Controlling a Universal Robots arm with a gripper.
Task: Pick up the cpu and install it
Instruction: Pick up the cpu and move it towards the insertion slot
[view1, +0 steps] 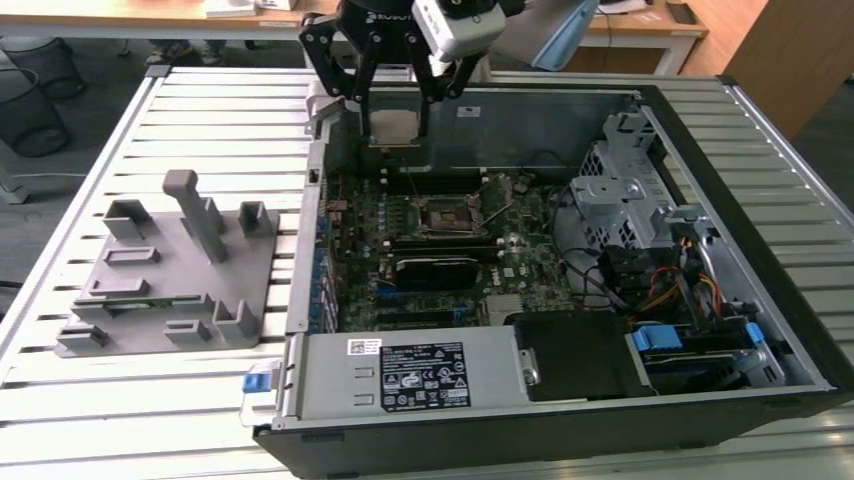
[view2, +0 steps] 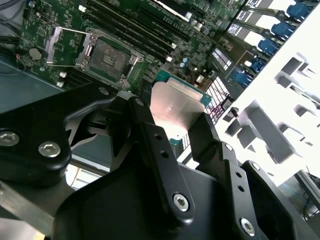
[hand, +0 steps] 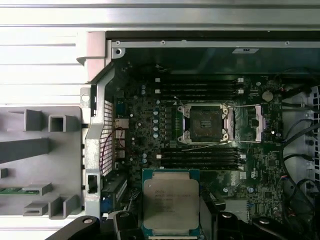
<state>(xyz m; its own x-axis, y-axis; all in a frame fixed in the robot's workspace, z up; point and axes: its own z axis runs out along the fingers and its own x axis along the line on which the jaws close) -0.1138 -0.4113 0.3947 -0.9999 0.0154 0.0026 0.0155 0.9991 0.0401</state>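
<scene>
First wrist view: cpu (hand: 171, 202) gripped in the pincer (hand: 171, 224), apart from the open socket (hand: 206, 122).
The pincer is closed on two opposite edges of the cpu, holding it in the air over the computer case (view1: 561, 440) on the table (view1: 214, 120). The socket lies beyond a bank of memory slots (hand: 200, 157), its edges roughly parallel to the chip's. Print on the cpu's lid and a white label (view1: 427, 375) go unread.

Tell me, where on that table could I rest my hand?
Bare table slats lie on the near and far sides of the grey fixture, at the exterior view's left of the computer case. Inside the case it is crowded: motherboard, cables, jaws holding the cpu.
</scene>
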